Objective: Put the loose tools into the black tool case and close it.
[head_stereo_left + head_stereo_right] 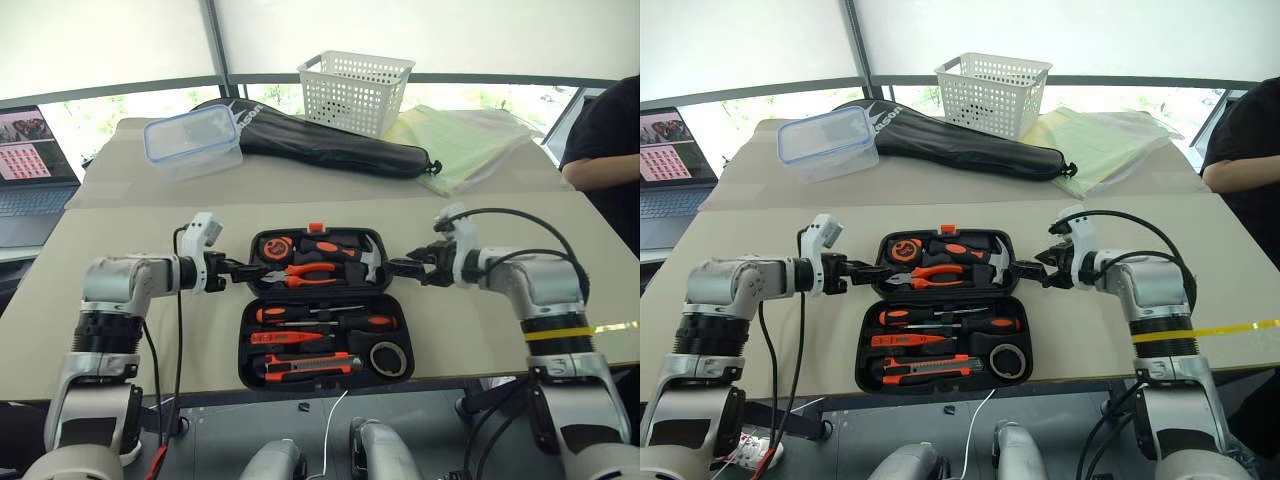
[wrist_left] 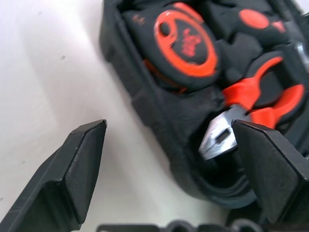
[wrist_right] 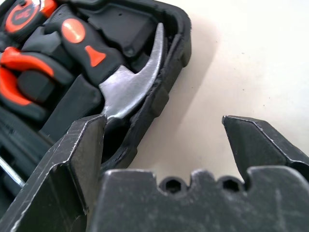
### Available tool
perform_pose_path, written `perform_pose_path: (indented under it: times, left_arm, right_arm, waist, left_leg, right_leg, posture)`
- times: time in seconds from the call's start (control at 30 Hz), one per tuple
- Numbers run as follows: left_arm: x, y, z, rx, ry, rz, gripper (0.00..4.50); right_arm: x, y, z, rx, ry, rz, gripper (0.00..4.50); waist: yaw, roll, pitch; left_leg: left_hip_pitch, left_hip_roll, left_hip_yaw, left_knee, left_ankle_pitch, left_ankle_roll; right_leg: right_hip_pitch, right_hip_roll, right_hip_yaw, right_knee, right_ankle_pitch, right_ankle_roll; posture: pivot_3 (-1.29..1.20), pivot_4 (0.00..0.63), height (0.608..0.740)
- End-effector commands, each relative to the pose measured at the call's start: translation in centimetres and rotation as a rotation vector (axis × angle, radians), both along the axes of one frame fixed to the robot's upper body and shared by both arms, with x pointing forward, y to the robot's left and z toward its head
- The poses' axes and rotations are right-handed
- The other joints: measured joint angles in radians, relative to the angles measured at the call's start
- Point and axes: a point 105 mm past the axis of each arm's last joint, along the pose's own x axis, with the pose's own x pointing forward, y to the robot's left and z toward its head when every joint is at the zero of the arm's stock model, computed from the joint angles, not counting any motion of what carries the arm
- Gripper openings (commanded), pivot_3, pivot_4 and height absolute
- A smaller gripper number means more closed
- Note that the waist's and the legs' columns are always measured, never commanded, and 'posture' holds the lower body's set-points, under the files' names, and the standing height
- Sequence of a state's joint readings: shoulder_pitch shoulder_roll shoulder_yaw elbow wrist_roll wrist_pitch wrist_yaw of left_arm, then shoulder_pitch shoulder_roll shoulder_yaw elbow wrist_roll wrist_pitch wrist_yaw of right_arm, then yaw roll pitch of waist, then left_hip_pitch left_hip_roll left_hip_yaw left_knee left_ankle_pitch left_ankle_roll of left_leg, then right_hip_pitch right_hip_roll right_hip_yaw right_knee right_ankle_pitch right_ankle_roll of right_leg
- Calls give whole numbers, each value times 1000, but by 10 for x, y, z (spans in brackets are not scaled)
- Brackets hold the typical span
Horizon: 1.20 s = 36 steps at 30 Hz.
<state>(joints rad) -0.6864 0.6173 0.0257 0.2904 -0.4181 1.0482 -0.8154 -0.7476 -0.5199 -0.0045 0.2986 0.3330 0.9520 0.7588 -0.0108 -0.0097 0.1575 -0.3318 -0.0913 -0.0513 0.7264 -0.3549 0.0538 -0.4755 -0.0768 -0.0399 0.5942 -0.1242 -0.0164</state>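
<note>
The black tool case [image 1: 246, 345] lies open on the table in front of me. Its near half holds two orange-and-black screwdrivers [image 1: 330, 322], a thin red tester [image 1: 290, 338], a utility knife [image 1: 305, 367] and a small black tape roll [image 1: 388, 358]. The far half carries the tape measure [image 2: 186, 41], pliers [image 2: 251, 96] and hammer [image 3: 125, 87]. My left gripper [image 1: 243, 268] is open at the far half's left edge, its fingers [image 2: 79, 164] on either side of the case wall. My right gripper [image 1: 400, 266] is open at the right edge, beside the hammer head.
At the back of the table are a clear lidded box [image 1: 193, 140], a long black soft bag [image 1: 320, 140], a white basket [image 1: 355, 90] and yellow-green plastic sheets [image 1: 460, 140]. A laptop [image 1: 30, 160] sits far left. A person's arm [image 1: 605, 130] shows at the right edge.
</note>
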Motion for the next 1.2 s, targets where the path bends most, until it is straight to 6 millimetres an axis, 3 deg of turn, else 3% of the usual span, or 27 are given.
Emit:
perform_pose_path:
  times: [0.03,0.1,0.27,0.37,0.53,0.67,0.77,0.87,1.0,1.2]
  left_arm:
    - [6,-3,4,2,-34,15,3234]
    - [7,-5,3,-14,-31,22,2672]
    - [8,-8,3,-35,-36,31,890]
    - [9,-8,4,-45,-39,42,152]
    - [7,-13,11,-78,-84,14,16]
    - [16,-21,49,-147,-308,10,16]
    - [8,-30,64,-138,-417,-71,16]
    - [-5,-36,62,-75,-500,-149,16]
    - [-20,-36,44,78,-594,-229,16]
    - [-22,-23,29,276,-804,-164,16]
  right_arm:
    - [6,2,9,-17,-34,-7,3330]
    - [5,6,7,-28,-30,9,2818]
    - [0,11,1,-67,-22,47,943]
    - [-2,13,0,-78,-26,59,54]
    - [3,15,13,-53,-90,45,0]
    - [20,14,52,-41,-324,-18,0]
    - [18,15,71,-83,-477,-6,0]
    - [10,14,69,-168,-584,36,0]
    - [-2,11,58,-213,-673,45,0]
    - [-20,-3,42,-325,-871,7,0]
  waist:
    - [1,0,0]
    - [2,0,0]
    - [5,1,-1]
    - [6,1,-2]
    - [4,1,-2]
    - [2,0,-2]
    - [4,0,-2]
    - [-2,0,-2]
    - [-11,0,-2]
    - [0,0,-2]
  left_leg:
    - [0,0,0,0,0,0]
    - [0,0,-1,0,0,0]
    - [1,-1,-1,2,0,0]
    - [5,-1,0,2,0,0]
    - [11,0,-1,1,0,0]
    - [9,-1,0,1,0,0]
    - [1,-1,0,2,1,-1]
    - [-8,-1,0,3,1,-2]
    - [-9,-3,0,0,1,-2]
    - [-3,-4,2,0,1,-2]
  right_leg:
    - [0,0,0,0,0,0]
    - [0,0,0,0,0,0]
    - [2,0,0,0,0,0]
    - [5,-1,1,-1,0,0]
    - [10,0,3,0,0,0]
    - [8,0,3,0,0,0]
    - [0,0,2,1,0,0]
    - [-11,0,1,4,1,-1]
    - [-15,1,-1,2,0,-1]
    - [-10,0,0,-1,0,-1]
  posture:
    - [0,150,740]
    - [0,150,740]
    - [0,150,740]
    - [0,150,740]
    - [0,150,740]
    - [0,150,740]
    - [0,150,740]
    - [0,150,740]
    - [0,150,740]
    - [0,150,740]
